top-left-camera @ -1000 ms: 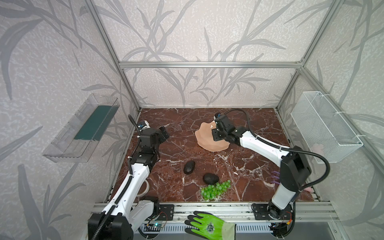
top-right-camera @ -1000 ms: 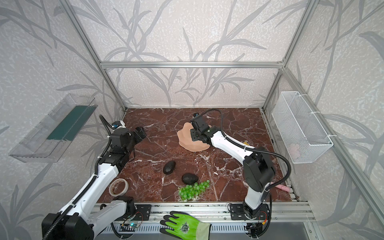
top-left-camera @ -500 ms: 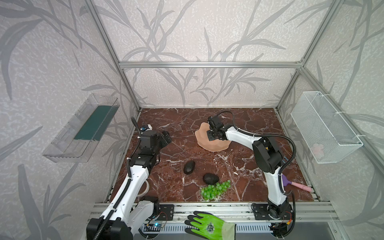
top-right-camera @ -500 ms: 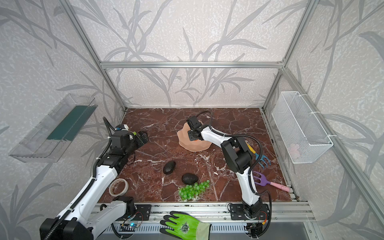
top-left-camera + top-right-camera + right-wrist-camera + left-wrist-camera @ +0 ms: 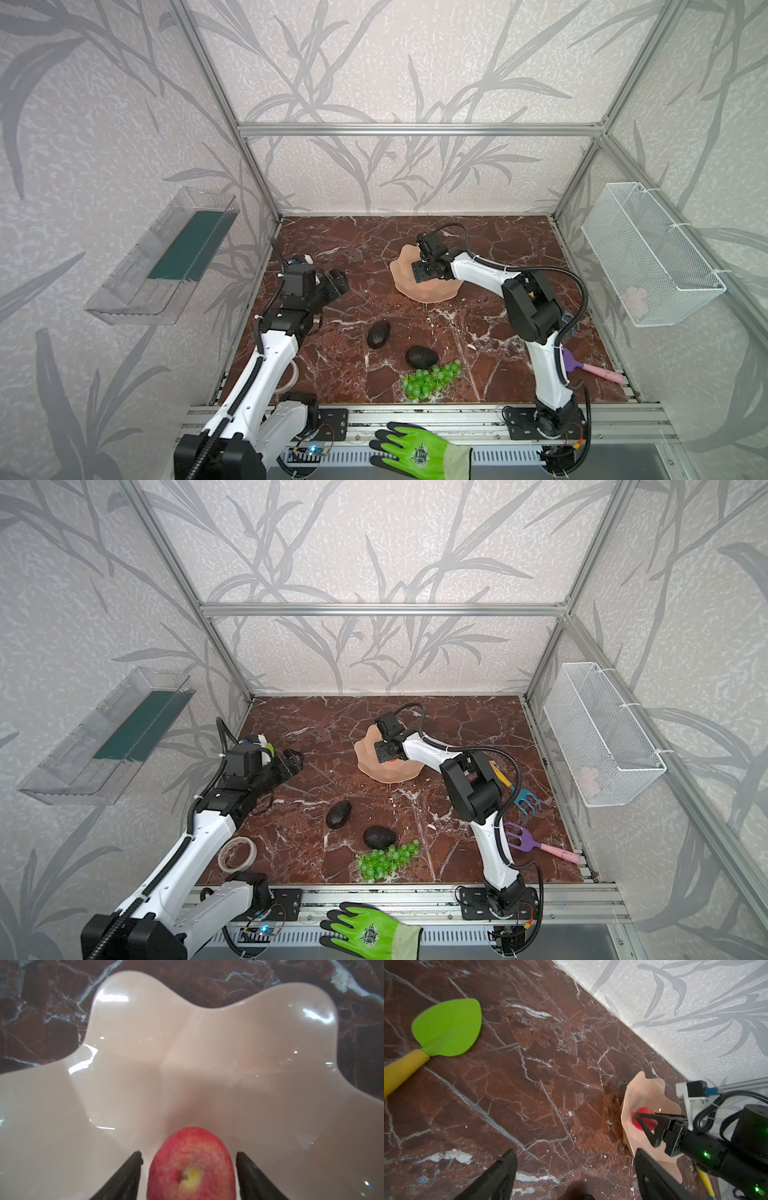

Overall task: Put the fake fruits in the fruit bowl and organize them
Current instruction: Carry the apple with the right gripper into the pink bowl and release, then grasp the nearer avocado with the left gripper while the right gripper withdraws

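Observation:
The peach-pink fruit bowl (image 5: 405, 286) (image 5: 368, 766) stands in the middle of the marble floor, toward the back. A small red apple (image 5: 191, 1165) (image 5: 644, 1121) lies inside it. My right gripper (image 5: 188, 1153) (image 5: 424, 272) hangs over the bowl, open, one finger on each side of the apple with a gap at both. Two dark avocados (image 5: 378, 333) (image 5: 422, 356) and a bunch of green grapes (image 5: 430, 379) lie on the floor nearer the front. My left gripper (image 5: 574, 1153) (image 5: 338, 280) hovers open and empty above bare marble at the left.
A green-bladed trowel (image 5: 448, 1028) lies at the far left. A blue rake (image 5: 525, 800) and a purple rake (image 5: 521, 839) lie by the right arm's base. A tape roll (image 5: 237, 853) sits front left. A wire basket (image 5: 648, 253) and a clear tray (image 5: 166, 257) hang on the walls.
My right arm's elbow has swung forward and to the left while its gripper stayed over the bowl, and its jaws have spread off the apple. The left gripper has turned slightly.

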### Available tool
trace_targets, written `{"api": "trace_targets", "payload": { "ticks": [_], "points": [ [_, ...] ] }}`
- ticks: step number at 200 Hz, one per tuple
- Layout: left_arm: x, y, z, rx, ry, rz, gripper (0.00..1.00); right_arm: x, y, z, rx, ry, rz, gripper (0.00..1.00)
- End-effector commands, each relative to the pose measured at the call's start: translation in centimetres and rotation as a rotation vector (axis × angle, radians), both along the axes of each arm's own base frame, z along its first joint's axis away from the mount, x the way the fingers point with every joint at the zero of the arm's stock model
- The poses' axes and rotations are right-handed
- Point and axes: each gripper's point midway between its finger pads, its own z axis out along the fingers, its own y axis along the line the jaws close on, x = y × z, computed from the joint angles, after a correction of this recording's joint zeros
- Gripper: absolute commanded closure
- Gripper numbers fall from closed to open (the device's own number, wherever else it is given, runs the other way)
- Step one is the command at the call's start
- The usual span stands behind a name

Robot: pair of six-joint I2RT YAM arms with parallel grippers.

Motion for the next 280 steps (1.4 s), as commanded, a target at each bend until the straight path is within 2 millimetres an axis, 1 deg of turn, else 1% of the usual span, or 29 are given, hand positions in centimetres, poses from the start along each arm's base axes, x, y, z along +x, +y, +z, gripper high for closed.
{"api": "trace_targets", "payload": {
  "ticks": [1,27,48,55,57,60,68,83,97,125,159,173,188,213,241,256,280],
  "points": [
    [-1.8,-2.3,-2.6,-0.038,0.106,-0.098,0.12,0.7,-0.2,5.6,0.084,-0.083,-0.011,0.21],
    [-3.5,-4.8,-3.8,0.007,0.161,-0.199,0.13,0.2,-1.7,10.3,0.183,-0.167,-0.051,0.14],
    [-4.9,-6.8,-4.9,0.029,0.204,-0.278,0.12,-1.5,-2.7,13.6,0.272,-0.241,-0.053,0.06],
    [-5.4,-7.4,-5.5,0.036,0.225,-0.305,0.12,-2.3,-2.9,14.1,0.292,-0.254,-0.050,0.05],
    [-5.6,-7.5,-5.7,0.039,0.232,-0.309,0.12,-2.5,-3.0,13.8,0.292,-0.248,-0.050,0.04],
    [-5.8,-7.7,-5.9,0.043,0.239,-0.320,0.12,-2.9,-3.2,14.8,0.311,-0.267,-0.046,0.04],
    [-6.3,-8.2,-6.6,0.059,0.262,-0.347,0.12,-3.8,-3.5,15.2,0.331,-0.279,-0.041,0.02],
    [-7.3,-9.1,-7.9,0.088,0.305,-0.391,0.12,-5.4,-4.2,15.5,0.361,-0.290,-0.039,0.00],
    [-8.0,-9.8,-9.0,0.104,0.345,-0.422,0.12,-6.6,-4.9,15.3,0.375,-0.291,-0.037,0.00],
    [-9.0,-10.4,-10.8,0.138,0.430,-0.458,0.12,-8.6,-6.0,14.6,0.383,-0.274,-0.049,0.00],
    [-9.4,-10.9,-12.7,0.167,0.500,-0.488,0.13,-9.7,-7.2,13.9,0.370,-0.267,-0.075,0.00],
    [-9.7,-11.1,-13.5,0.164,0.526,-0.490,0.15,-9.9,-7.4,13.7,0.363,-0.267,-0.080,0.00],
    [-9.8,-11.0,-14.0,0.174,0.545,-0.490,0.20,-10.0,-7.7,13.7,0.357,-0.273,-0.088,0.00],
    [-9.6,-11.1,-13.6,0.175,0.531,-0.488,0.32,-9.9,-7.8,13.5,0.357,-0.270,-0.091,0.00],
    [-9.0,-11.3,-12.0,0.176,0.489,-0.492,0.44,-9.8,-7.9,12.9,0.351,-0.260,-0.098,0.00],
    [-8.5,-11.6,-10.4,0.179,0.462,-0.508,0.48,-9.8,-8.1,12.6,0.348,-0.256,-0.103,0.00],
    [-6.9,-12.4,-6.8,0.182,0.359,-0.528,0.48,-10.0,-8.4,12.4,0.344,-0.254,-0.112,0.00]
  ]
}}
